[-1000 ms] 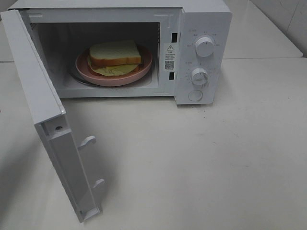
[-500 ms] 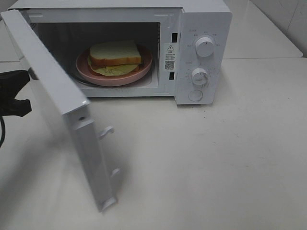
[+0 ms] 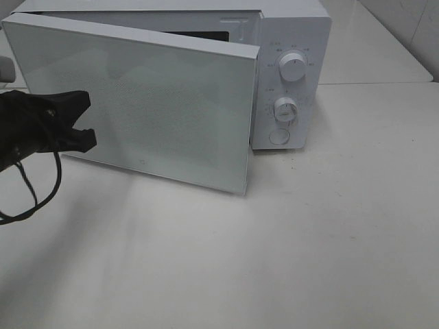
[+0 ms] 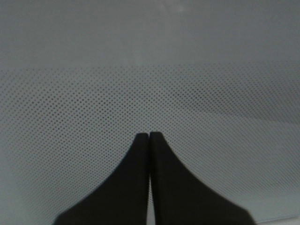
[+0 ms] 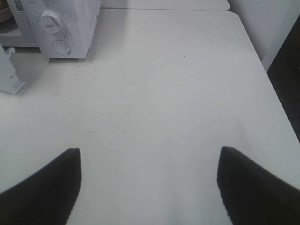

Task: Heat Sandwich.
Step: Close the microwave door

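Note:
The sandwich is hidden behind the microwave door (image 3: 158, 103), which stands at a narrow angle to the white microwave (image 3: 291, 34), with only a dark slit of the cavity showing along its top. From the left, my left gripper (image 3: 84, 120) reaches to the door's outer face. In the left wrist view its fingertips (image 4: 149, 137) are shut together with nothing between them, right up against the dotted glass (image 4: 150, 84). My right gripper (image 5: 149, 180) hangs open and empty over bare table, away from the microwave.
Two dials, the upper (image 3: 293, 67) and the lower (image 3: 285, 108), and a round button (image 3: 279, 136) sit on the control panel. A black cable (image 3: 41, 199) loops below my left arm. In the right wrist view the table (image 5: 178, 84) ends at an edge beside a dark gap (image 5: 288, 70).
The door has swung from wide open to almost closed, and my left gripper has come in from the left against its outer face. Sandwich and pink plate are now covered.

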